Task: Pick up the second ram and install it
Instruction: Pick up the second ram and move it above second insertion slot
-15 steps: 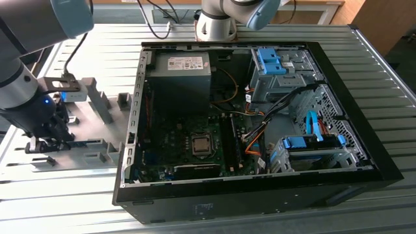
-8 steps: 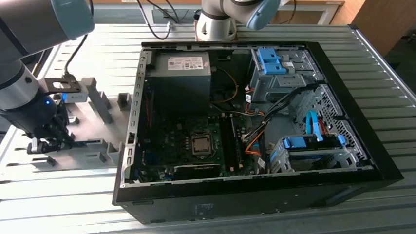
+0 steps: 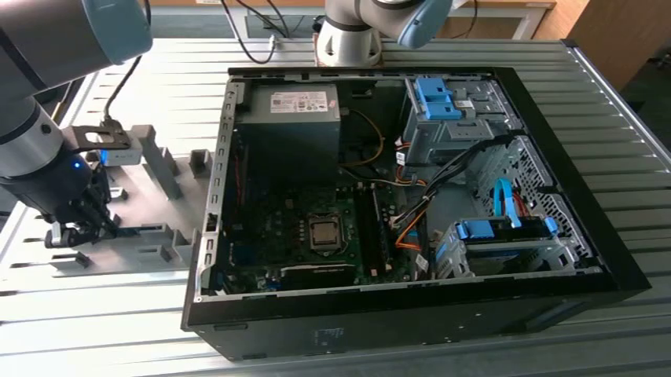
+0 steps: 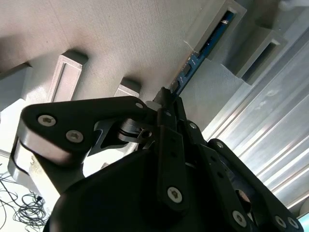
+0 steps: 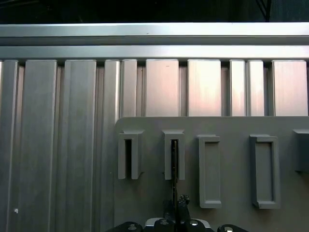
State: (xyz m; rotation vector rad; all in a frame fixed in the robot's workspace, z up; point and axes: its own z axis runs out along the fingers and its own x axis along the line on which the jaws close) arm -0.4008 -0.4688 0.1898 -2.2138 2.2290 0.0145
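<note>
Second wrist view shows the end effector (image 4: 166,99) pinched shut on the second ram (image 4: 194,62), seated edge-up in a grey slotted holder (image 4: 200,34) near a bench (image 4: 270,145) edge; a straight pull along the slot should avoid binding.

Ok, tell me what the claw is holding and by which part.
The claw pinches the second ram by the end that sticks out of its grey slotted block.
</note>
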